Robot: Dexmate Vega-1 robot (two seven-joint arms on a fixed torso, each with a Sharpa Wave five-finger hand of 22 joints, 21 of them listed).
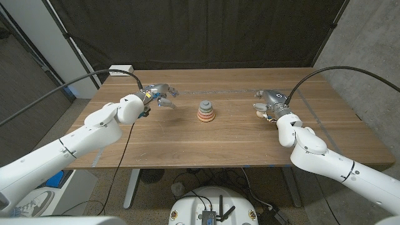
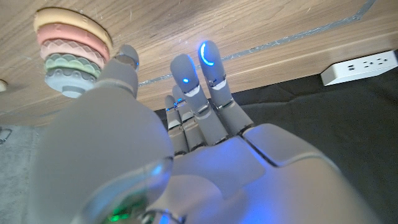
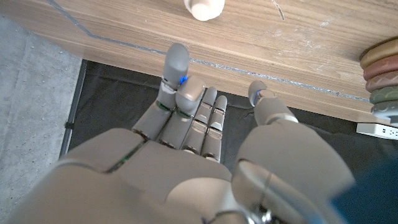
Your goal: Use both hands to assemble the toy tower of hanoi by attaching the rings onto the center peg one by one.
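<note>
We see the tower (image 1: 205, 112) standing mid-table, its rings stacked from a wide tan base up to a small grey-blue top — we count about five in the left wrist view (image 2: 68, 55), though the seams are fine and we may be off by one. The peg itself is hidden under them. One small pale piece (image 1: 259, 113) lies on the table just beside the right hand (image 1: 270, 103), perhaps a cap or last piece; we cannot tell which. So we judge the stacking nearly or fully done. Both hands hold nothing: the left hand (image 1: 159, 95) has its fingers spread, the right's fingers are partly curled and close together — each well clear of the tower.
</note>
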